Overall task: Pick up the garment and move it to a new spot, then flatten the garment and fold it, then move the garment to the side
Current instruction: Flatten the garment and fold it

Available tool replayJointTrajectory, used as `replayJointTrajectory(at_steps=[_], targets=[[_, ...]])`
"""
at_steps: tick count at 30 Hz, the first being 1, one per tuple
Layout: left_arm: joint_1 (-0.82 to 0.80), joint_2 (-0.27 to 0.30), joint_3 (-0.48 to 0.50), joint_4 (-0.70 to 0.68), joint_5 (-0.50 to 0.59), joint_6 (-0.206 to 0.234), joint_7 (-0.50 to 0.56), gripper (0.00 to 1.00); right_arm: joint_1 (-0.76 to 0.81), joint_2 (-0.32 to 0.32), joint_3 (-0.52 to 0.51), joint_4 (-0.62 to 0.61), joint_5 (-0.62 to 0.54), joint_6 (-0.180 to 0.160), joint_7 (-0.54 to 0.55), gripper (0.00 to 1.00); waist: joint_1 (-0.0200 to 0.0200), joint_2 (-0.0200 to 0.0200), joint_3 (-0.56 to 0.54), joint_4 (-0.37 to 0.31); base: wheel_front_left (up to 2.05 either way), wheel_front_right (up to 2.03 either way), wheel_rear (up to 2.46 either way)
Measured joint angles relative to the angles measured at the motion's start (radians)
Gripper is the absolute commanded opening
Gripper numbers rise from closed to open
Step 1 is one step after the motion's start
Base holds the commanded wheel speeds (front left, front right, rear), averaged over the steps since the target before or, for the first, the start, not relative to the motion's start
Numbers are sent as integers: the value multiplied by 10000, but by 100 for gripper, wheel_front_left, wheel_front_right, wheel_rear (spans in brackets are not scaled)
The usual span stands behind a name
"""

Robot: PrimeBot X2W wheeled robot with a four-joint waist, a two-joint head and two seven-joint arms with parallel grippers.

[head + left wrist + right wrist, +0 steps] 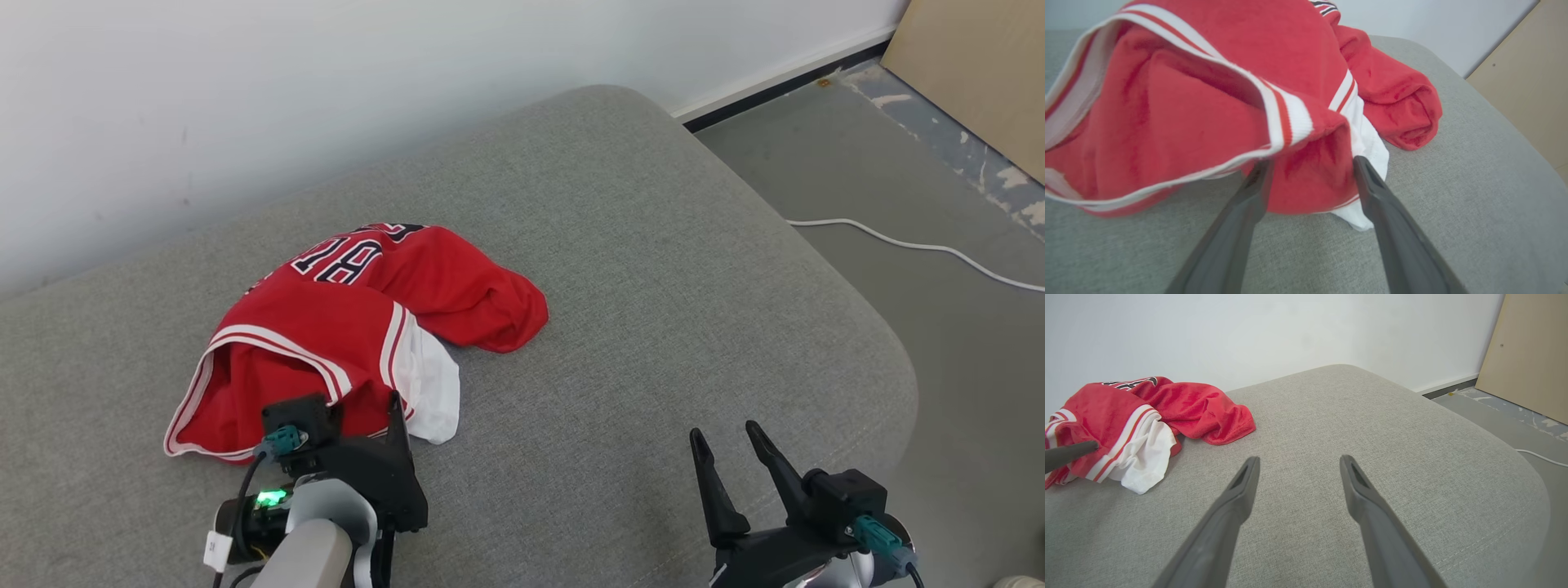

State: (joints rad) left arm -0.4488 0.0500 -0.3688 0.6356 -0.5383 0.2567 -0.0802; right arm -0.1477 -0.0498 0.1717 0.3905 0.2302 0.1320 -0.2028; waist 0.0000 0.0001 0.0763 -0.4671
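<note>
A red garment (351, 327) with white trim and dark numerals lies crumpled on the left half of the grey cushion (653, 286). My left gripper (359, 416) is at the garment's near edge, open. In the left wrist view its fingers (1312, 163) stand wide apart on either side of a fold of the red garment (1208, 102), tips touching the cloth. My right gripper (723, 430) is open over bare cushion at the lower right, well apart from the garment. The right wrist view has the right gripper (1299, 459) with nothing between its fingers and the garment (1126, 416) at far left.
The cushion's rounded right edge drops to a grey floor (898, 163), where a white cable (914, 245) runs. A tan board (980, 73) leans at the far right. A white wall (245, 98) stands behind the cushion.
</note>
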Motion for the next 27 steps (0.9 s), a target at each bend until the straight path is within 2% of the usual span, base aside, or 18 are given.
replayJointTrajectory(at_steps=[6, 7, 8, 9, 18, 24, 27], targets=[[-242, -4, -10, 295, -180, -15, -171, 100, -55, 0, 71, 15, 2, -2, 2, 100, 0, 0, -36, -3, 0, 0, 0], [-276, -8, -36, 368, -221, -19, -173, 92, -71, 0, 86, 17, 4, 0, 2, 100, -1, 0, -37, -3, 0, 0, 0], [-338, -10, -65, 468, -278, -25, -176, 35, -79, 0, 98, 15, 4, -2, 0, 100, 0, 0, -38, -4, 0, 0, 0], [-410, -4, -100, 548, -311, -61, -182, 0, -80, 0, 107, 17, 6, 0, 2, 100, 0, 0, -37, -2, 0, 0, 0], [-1020, -4, -571, 658, -905, -589, -794, 0, -64, 0, -88, 12, -33, -2, 15, 100, 0, 0, -57, 240, 0, 0, 0], [-2067, 0, -1106, 54, -1281, -1175, -1037, 0, -50, 2, -54, 17, -12, 0, 59, 100, 0, 0, -164, 513, 0, 0, 0], [-2836, 0, -1388, -318, -1407, -1312, -1078, 0, -56, 2, -46, 44, 0, -2, 61, 100, 0, 0, -248, 585, 0, 0, 0]])
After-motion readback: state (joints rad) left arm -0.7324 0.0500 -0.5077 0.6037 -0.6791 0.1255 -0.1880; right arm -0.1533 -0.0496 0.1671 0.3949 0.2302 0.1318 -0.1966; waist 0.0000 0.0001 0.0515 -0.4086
